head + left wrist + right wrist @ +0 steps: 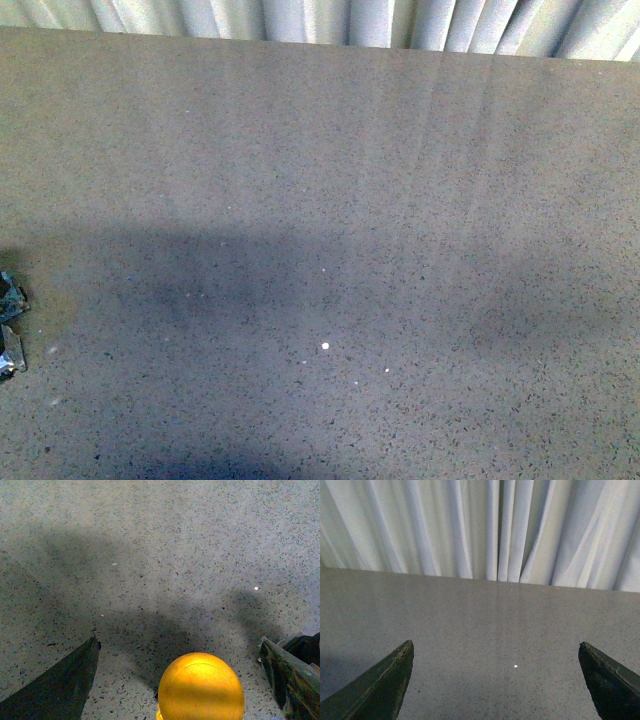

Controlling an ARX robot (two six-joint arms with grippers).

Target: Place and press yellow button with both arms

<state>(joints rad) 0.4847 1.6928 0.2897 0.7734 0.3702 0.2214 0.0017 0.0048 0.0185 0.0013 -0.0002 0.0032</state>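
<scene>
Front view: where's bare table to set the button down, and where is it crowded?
The table is bare from the curtain edge to the near edge, across the middle and right. Only clutter: a dark metal piece at the left edge. In the left wrist view the yellow button sits between the open left gripper fingers, bare table ahead.

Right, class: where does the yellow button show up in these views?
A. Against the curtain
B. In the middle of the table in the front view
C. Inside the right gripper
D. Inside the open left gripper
D: in the left wrist view the yellow button sits inside the open left gripper, while the right gripper frames only bare table.
</scene>
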